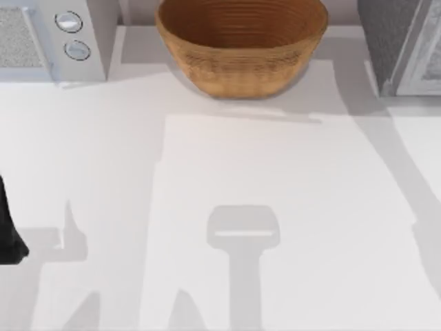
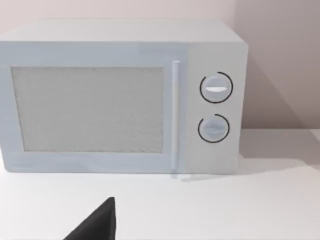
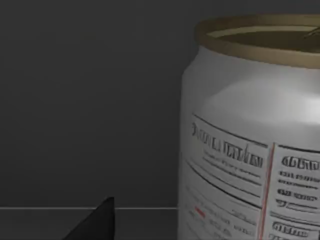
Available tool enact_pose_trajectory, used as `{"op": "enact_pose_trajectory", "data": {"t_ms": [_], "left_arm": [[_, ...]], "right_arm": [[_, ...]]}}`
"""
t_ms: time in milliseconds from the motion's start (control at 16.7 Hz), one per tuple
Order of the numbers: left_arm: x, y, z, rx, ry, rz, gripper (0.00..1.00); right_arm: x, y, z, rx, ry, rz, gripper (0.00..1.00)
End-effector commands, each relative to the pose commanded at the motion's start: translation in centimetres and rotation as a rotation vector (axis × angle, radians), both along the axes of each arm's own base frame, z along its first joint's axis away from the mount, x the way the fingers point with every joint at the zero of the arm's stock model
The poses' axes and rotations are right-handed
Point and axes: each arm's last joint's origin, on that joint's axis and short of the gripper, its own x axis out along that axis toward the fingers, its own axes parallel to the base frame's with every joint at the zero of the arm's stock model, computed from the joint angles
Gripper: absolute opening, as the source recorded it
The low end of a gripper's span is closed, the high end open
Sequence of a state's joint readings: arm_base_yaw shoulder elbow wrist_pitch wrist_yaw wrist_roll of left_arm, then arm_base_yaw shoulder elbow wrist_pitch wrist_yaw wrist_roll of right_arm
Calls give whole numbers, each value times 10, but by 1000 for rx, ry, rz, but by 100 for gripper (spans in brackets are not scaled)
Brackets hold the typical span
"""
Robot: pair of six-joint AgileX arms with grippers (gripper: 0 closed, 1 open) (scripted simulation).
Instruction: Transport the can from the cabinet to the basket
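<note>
Right wrist view is showing me the can (image 3: 250, 135) standing upright, close beside my right claw (image 3: 95, 222), against a dark wall. I cannot tell that claw's opening

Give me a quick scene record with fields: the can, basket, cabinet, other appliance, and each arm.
can: upright, close before the right wrist camera, against a dark grey wall
basket: table's far middle, nothing seen inside
cabinet: far right corner
microwave: far left corner, door shut
left arm: parked at the table's left edge
right gripper: dark fingertip near the can
</note>
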State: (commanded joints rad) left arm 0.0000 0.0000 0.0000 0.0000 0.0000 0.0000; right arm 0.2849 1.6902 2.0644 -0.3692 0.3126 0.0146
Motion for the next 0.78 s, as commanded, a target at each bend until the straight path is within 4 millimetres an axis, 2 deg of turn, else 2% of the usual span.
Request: {"op": "enact_pose_trajectory", "data": {"t_ms": [180, 420, 780], "left_arm": [[0, 0, 0, 0, 0, 0, 100], [0, 0, 0, 0, 0, 0, 100], [0, 0, 0, 0, 0, 0, 100]], "right_arm": [[15, -1, -1, 0, 0, 0, 100], [17, -1, -1, 0, 0, 0, 100], [17, -1, -1, 0, 0, 0, 55]]}}
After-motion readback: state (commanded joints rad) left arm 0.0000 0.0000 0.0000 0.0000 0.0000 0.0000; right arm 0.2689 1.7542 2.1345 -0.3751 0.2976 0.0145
